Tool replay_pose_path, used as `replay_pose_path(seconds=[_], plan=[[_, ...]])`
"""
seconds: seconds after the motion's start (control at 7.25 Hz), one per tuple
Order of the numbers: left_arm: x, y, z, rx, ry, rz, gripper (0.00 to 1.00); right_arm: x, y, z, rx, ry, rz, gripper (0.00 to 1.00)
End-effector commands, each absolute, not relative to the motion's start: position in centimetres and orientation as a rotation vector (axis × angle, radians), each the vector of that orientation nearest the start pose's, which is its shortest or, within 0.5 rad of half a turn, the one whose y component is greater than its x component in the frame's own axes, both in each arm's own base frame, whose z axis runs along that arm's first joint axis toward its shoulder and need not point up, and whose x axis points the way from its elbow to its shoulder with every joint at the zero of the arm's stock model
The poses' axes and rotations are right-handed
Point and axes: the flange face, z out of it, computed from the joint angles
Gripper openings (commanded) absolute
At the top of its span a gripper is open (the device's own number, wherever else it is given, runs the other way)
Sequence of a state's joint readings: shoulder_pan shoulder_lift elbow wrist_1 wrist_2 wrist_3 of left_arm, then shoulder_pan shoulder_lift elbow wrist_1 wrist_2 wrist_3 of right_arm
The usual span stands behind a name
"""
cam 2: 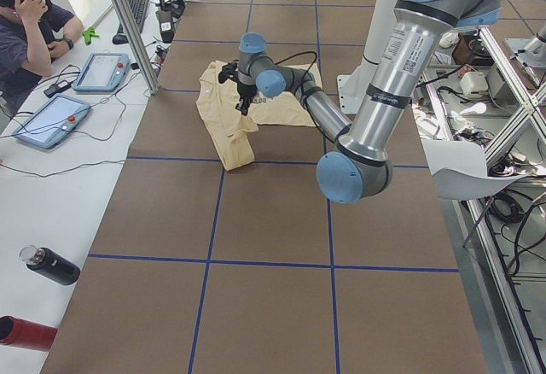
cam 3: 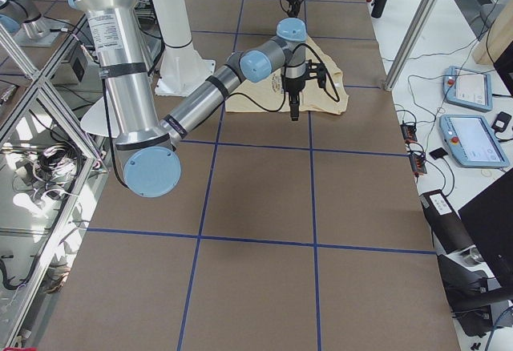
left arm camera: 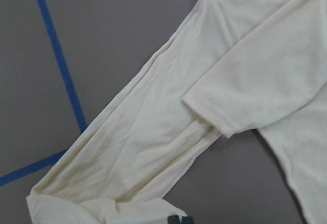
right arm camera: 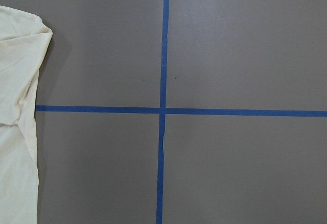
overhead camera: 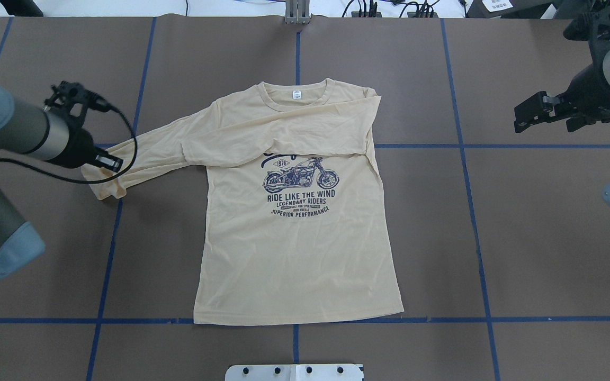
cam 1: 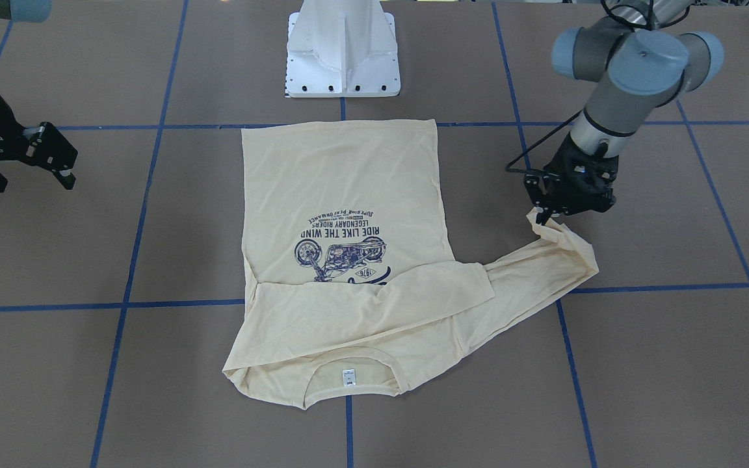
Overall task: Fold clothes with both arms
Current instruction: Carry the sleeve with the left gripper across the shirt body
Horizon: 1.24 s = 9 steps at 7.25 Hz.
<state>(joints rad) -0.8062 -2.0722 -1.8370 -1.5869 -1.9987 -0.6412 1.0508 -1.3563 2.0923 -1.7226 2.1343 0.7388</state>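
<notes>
Pale cream-yellow thin long-sleeved shirt (overhead camera: 294, 254) with navy motorcycle-and-lettering print (overhead camera: 301, 182) and small white collar tag (overhead camera: 296, 95), matte brown table surface (overhead camera: 548, 238) gridded with blue tape lines (overhead camera: 464, 145), grey-silver tubular left robot arm (cam 1: 605, 107) with light blue joint caps (cam 1: 644, 62).

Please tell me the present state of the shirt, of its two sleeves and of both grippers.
shirt: lies flat, print upward.
folded sleeve: laid across the chest.
outstretched sleeve: spread sideways, cuff raised a little.
left gripper: jaws shut on the outstretched sleeve's cuff.
right gripper: jaws open, empty, off the shirt.
</notes>
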Motion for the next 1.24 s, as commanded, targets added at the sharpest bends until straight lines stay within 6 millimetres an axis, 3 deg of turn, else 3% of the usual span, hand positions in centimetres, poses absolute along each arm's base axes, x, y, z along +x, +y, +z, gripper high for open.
replay_pose_path(seconds=[0.0, 0.14, 0.41, 0.55, 0.69, 0.97, 1.1], plan=[[39.9, -53.8, 15.5, 0.277, 0.831, 0.254, 0.00, -18.5, -48.3, 33.0, 0.137, -0.776, 0.042, 0.99], [42.1, -56.1, 11.6, 0.261, 0.841, 0.213, 0.00, -18.4, -48.3, 33.0, 0.138, -0.776, 0.043, 0.99], [47.2, -59.6, 6.1, 0.188, 0.828, 0.150, 0.00, -18.4, -48.3, 32.9, 0.138, -0.778, 0.042, 0.99], [50.6, -59.9, 3.8, 0.147, 0.816, 0.128, 0.00, -18.5, -48.3, 33.0, 0.134, -0.776, 0.042, 0.99], [55.4, -57.9, 1.7, 0.092, 0.817, 0.116, 0.00, -18.5, -48.3, 33.0, 0.135, -0.776, 0.042, 0.99], [61.3, -56.8, -0.8, 0.027, 0.860, 0.007, 0.00, -18.6, -48.4, 33.0, 0.134, -0.776, 0.043, 0.99], [63.0, -56.4, -0.9, 0.018, 0.884, -0.060, 0.63, -18.6, -48.4, 33.2, 0.130, -0.774, 0.045, 0.99]])
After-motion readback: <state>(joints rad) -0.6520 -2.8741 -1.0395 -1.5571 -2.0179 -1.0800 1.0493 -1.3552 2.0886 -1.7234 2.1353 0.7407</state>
